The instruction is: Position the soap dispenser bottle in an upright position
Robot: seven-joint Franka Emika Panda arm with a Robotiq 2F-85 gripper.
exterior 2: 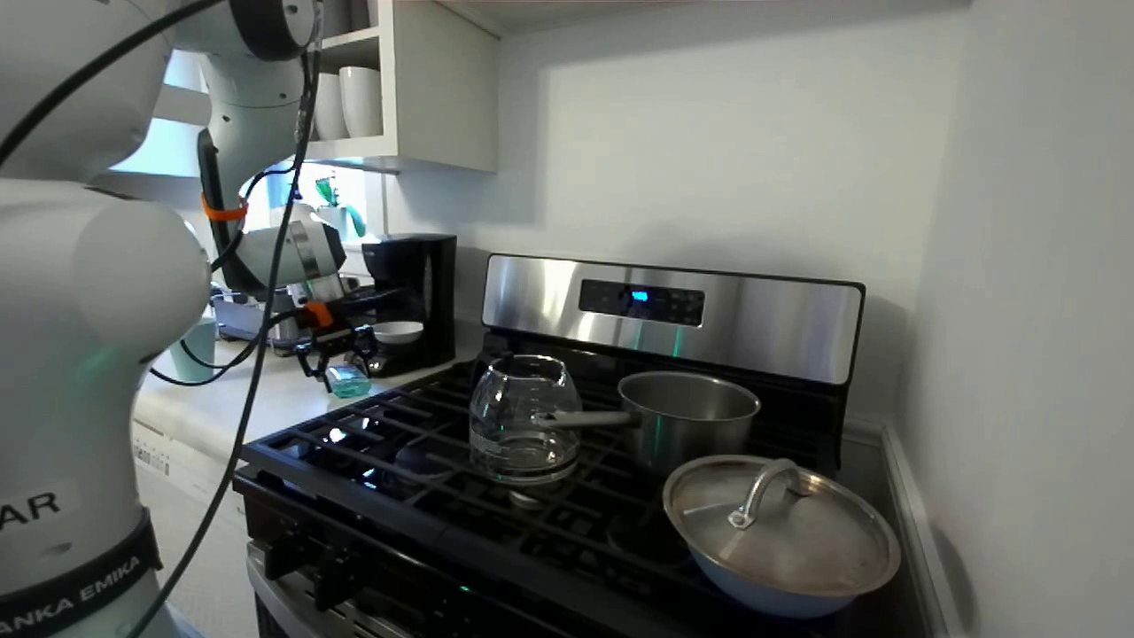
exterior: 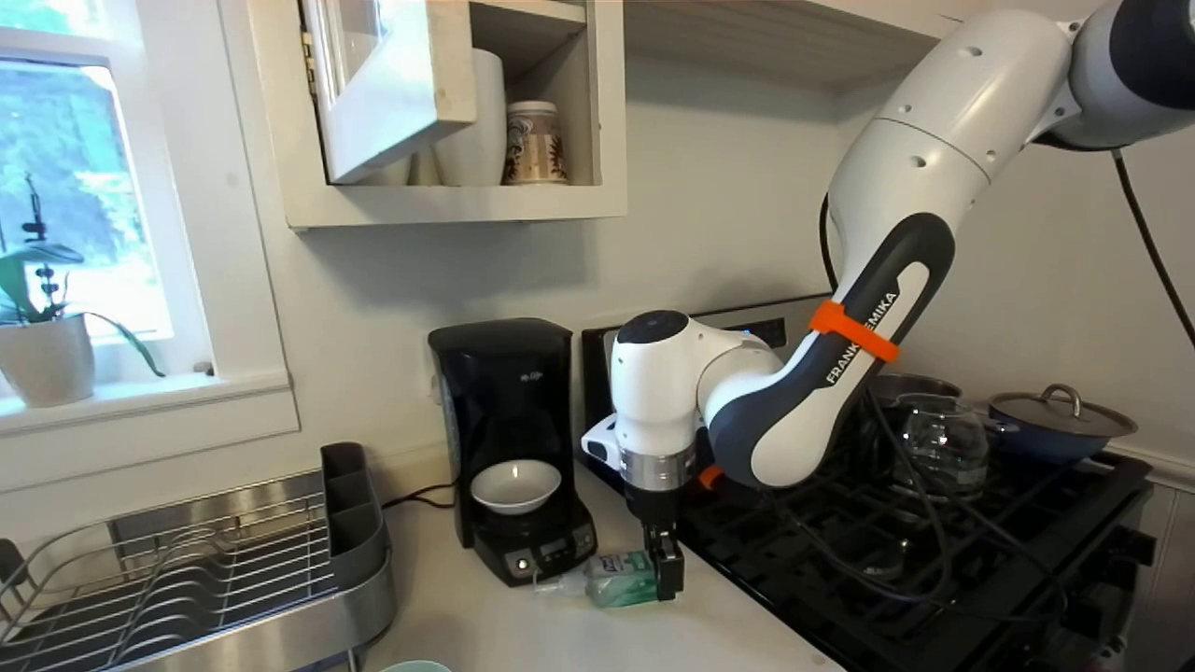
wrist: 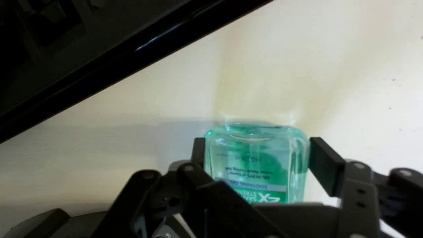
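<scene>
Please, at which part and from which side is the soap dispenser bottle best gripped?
Probably near the base of the soap dispenser bottle, from above: it lies on its side, pump near the coffee maker, and its straight sides fit inside the gripper.

In an exterior view, the soap dispenser bottle [exterior: 618, 581] lay on its side in my gripper [wrist: 257, 148], the counter [exterior: 523, 644] beneath it. Behind it and to the left stood the coffee maker [exterior: 507, 401], with a bowl [exterior: 515, 487] set in it. Farther left was the dish rack [exterior: 317, 625]; to the bottle's right, the stove [exterior: 766, 569]. A cabinet [exterior: 467, 205] hung above the coffee maker. On the stove, in an exterior view, the carafe [exterior 2: 523, 434] stood left of the saucepan [exterior 2: 691, 443], with the lidded pan [exterior 2: 819, 542] before the saucepan.
</scene>
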